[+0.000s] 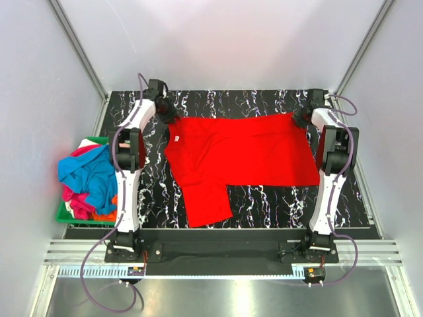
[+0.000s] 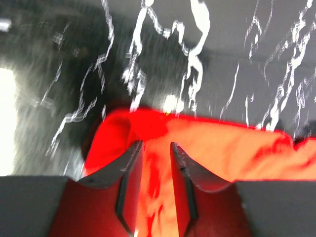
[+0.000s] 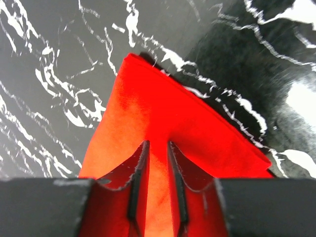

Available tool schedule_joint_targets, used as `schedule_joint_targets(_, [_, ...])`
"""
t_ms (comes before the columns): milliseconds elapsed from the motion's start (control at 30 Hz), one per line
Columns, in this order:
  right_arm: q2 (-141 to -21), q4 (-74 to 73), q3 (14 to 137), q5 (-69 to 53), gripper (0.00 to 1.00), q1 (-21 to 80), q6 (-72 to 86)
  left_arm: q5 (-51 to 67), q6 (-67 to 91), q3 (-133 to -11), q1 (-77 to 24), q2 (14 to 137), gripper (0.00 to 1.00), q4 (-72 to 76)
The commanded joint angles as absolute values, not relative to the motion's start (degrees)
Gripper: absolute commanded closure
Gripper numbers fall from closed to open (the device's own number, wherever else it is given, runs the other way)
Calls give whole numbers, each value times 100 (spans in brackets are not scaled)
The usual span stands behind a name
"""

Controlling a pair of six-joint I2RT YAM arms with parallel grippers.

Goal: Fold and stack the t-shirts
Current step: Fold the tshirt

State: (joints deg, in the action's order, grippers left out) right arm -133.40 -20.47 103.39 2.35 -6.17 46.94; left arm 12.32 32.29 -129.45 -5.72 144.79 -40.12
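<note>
Red t-shirt [image 1: 238,155] spread on black marbled counter [image 1: 277,201], one part reaching toward near edge. Left gripper [image 1: 166,113] at far-left corner, jaws slightly apart with cloth between, cannot tell if pinching. Right gripper [image 1: 303,117] at far-right corner, jaws slightly apart over cloth. Other t-shirts [image 1: 86,175], blue, pink, orange, heaped in green basket [image 1: 64,214] left of counter.

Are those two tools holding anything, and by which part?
Nothing seen held; the red t-shirt lies under both. The right tool is open at its far hem corner; the left tool straddles its far shoulder edge, but a grip there cannot be told.
</note>
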Motion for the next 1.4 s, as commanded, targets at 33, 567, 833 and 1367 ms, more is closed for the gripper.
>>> schedule_joint_targets(33, [-12755,-2276,10398,-386,69,-633,4509,1704,2945,-12060,-650,12923,64,-3569])
schedule_joint_targets(567, [-9818,-2224,7841,-1160,60,-449,4061,1073,2548,-9941,-1266,12182,64,-3551])
schedule_joint_targets(833, [-9141,-2039,7041,-1178,60,208,4060,819,2645,-9397,-1459,11875,63,-3542])
schedule_joint_targets(1367, [-9572,-1398,6619,-1204,60,1362,4324,176,2760,-7831,-2408,10960,57,-3472])
